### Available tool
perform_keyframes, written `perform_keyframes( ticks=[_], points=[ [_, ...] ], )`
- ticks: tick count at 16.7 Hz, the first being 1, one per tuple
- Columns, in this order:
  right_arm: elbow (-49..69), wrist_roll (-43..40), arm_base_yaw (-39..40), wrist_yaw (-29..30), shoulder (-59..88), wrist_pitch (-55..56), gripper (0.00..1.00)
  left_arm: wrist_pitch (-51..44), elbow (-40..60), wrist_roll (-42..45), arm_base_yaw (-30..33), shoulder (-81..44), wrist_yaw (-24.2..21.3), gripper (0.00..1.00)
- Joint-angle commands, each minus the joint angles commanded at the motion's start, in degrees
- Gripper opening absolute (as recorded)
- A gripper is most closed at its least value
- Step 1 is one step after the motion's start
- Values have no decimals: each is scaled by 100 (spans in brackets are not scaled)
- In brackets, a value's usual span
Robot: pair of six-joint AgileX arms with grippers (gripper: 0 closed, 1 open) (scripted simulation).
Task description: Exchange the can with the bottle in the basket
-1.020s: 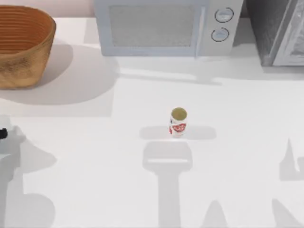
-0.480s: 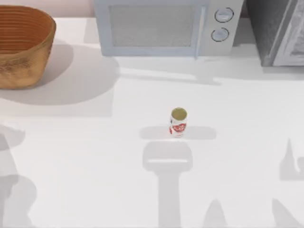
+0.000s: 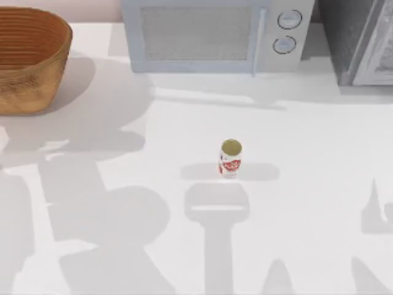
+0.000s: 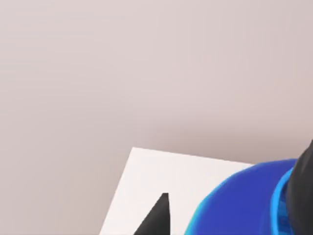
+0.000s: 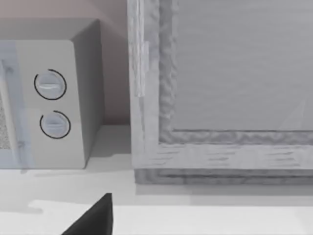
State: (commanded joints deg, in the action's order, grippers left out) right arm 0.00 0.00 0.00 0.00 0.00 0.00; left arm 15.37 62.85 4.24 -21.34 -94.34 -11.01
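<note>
One exchange half appears underway: my left gripper (image 4: 230, 215) pinches the bottle (image 4: 239, 205), lifted off the table. Remaining: set it down, then load the can (image 3: 230, 158), upright mid-table, into the basket (image 3: 31, 58) at far left. Right gripper state: cannot tell.

I count one can (image 3: 230, 157) on the table (image 3: 307, 203), and one basket (image 3: 27, 58) at the far left corner. There is one microwave (image 3: 212, 34), and it carries two round dials (image 3: 289, 19), one above the other. Beside it on the right stands one grey cabinet-like unit (image 3: 359, 40). Through my left wrist camera I count one blue rounded object (image 4: 239, 205) and two black fingertips (image 4: 156, 218) of that arm; through my right wrist camera, one black fingertip (image 5: 93, 218).
</note>
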Motion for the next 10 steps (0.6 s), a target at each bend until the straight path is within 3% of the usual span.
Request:
perform_keyframes(
  ticks=[5, 10],
  points=[
    [0, 0, 0, 0, 0, 0, 100, -1297, 912, -64, 833, 195, -68, 0],
    [0, 0, 0, 0, 0, 0, 100, -1601, 1090, -76, 1038, 214, -92, 0]
  ],
)
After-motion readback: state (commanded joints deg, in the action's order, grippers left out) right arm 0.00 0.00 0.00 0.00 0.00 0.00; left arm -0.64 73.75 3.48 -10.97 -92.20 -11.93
